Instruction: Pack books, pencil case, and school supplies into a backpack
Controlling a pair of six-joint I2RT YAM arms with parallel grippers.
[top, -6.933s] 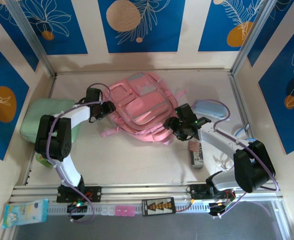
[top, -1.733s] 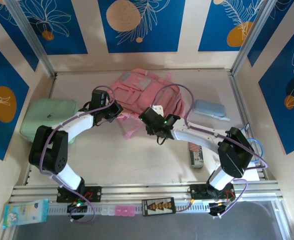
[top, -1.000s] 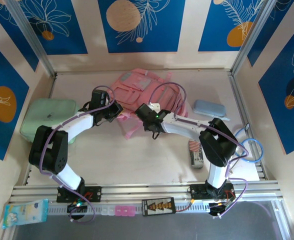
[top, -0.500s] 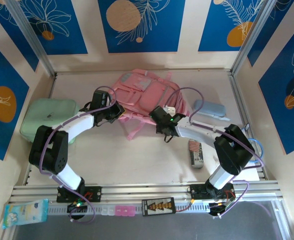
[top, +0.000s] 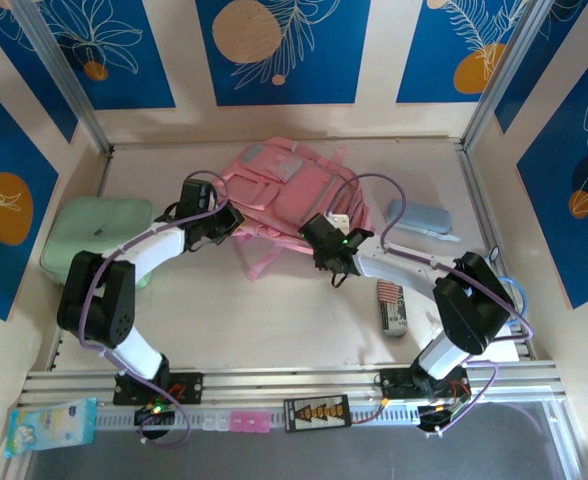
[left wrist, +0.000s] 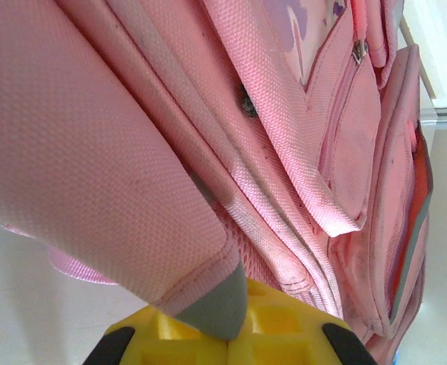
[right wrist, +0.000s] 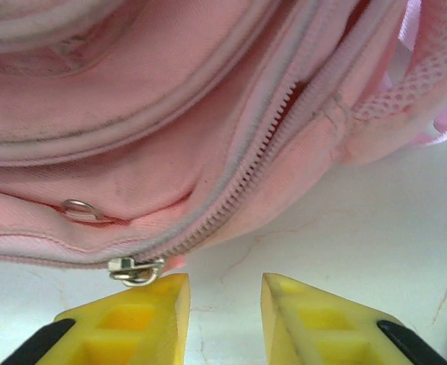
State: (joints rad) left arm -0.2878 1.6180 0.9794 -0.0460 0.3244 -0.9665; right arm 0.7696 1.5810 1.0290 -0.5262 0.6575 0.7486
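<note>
The pink backpack (top: 292,185) lies at the back middle of the table. My left gripper (top: 224,222) is shut on a grey-tipped pink flap (left wrist: 208,296) at the backpack's left near edge. My right gripper (top: 327,243) stands open at the near right edge, with bare table between its fingers. The metal zipper pull (right wrist: 136,270) rests just above its left fingertip (right wrist: 159,304), free of the jaws. The zipper (right wrist: 284,106) gapes partly open. The pale blue pencil case (top: 421,217) lies to the right. School supplies, a striped pack (top: 389,293) and a grey-white oblong (top: 395,318), lie near right. The books are out of view.
A mint-green soft case (top: 94,240) sits at the left wall behind the left arm. A blue tissue pack (top: 49,425) lies outside the rail at the front left. Pink straps (top: 264,262) trail onto the table between the two grippers.
My right gripper moved right along the backpack's near edge, dragging the zipper pull, then opened and let go of it. The left gripper kept its grip on the flap.
</note>
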